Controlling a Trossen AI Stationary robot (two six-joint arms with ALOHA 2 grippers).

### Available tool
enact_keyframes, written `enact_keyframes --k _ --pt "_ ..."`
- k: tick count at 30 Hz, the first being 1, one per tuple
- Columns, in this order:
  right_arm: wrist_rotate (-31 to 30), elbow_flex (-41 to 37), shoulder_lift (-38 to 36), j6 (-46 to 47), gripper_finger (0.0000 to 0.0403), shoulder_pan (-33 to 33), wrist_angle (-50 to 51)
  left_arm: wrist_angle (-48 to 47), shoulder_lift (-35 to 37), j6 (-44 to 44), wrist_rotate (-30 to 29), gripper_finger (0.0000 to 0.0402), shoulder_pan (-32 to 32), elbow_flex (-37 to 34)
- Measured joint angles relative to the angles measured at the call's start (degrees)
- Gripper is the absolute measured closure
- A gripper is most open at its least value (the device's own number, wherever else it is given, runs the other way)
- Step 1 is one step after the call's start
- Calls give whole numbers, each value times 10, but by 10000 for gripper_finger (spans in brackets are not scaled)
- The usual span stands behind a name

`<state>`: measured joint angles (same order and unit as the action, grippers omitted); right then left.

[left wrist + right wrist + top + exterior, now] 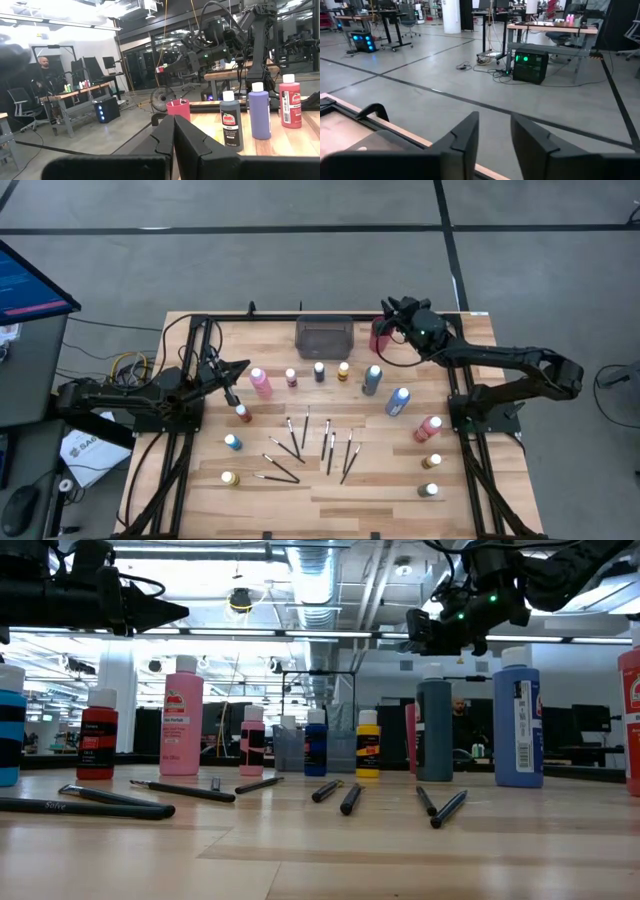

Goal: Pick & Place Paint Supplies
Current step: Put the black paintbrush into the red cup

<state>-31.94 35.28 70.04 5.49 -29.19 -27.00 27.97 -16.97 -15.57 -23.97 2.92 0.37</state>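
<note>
Overhead and level views of the wooden table (pixel 330 495). The right gripper (pixel 388 308) hangs above the red cup (pixel 378 336) at the far edge, beside the grey tray (pixel 324 336); its fingers (pixel 465 137) stand slightly apart with only floor showing in the gap between them. The left gripper (pixel 240 367) hovers at the table's left side near the large pink bottle (pixel 260 383), its fingers (pixel 165 140) pressed together on nothing. The paint bottles stand in a loose arc (among them a blue bottle (pixel 397 402), a dark grey bottle (pixel 371 379) and a red bottle (pixel 428 428)), and most of the brushes (pixel 315 445) lie scattered flat inside that arc, near the table's middle. The bottles and most of the brushes rest on the table and some brushes stand in the red cup, none of them in either gripper
</note>
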Motion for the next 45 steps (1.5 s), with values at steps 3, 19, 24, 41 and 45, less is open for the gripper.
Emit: enact_keyframes --k 3,19,24,41,45 --pt "0 39 -19 5 266 21 65 0 0 0 0 399 0 0" --pt "-5 495 139 551 247 330 854 2 0 0 0 399 0 0" --pt "66 529 228 767 244 405 911 2 0 0 0 399 0 0" --pt "217 535 390 1112 223 478 951 3 0 0 0 399 0 0" --pt "235 535 414 1114 224 471 949 4 0 0 0 399 0 0"
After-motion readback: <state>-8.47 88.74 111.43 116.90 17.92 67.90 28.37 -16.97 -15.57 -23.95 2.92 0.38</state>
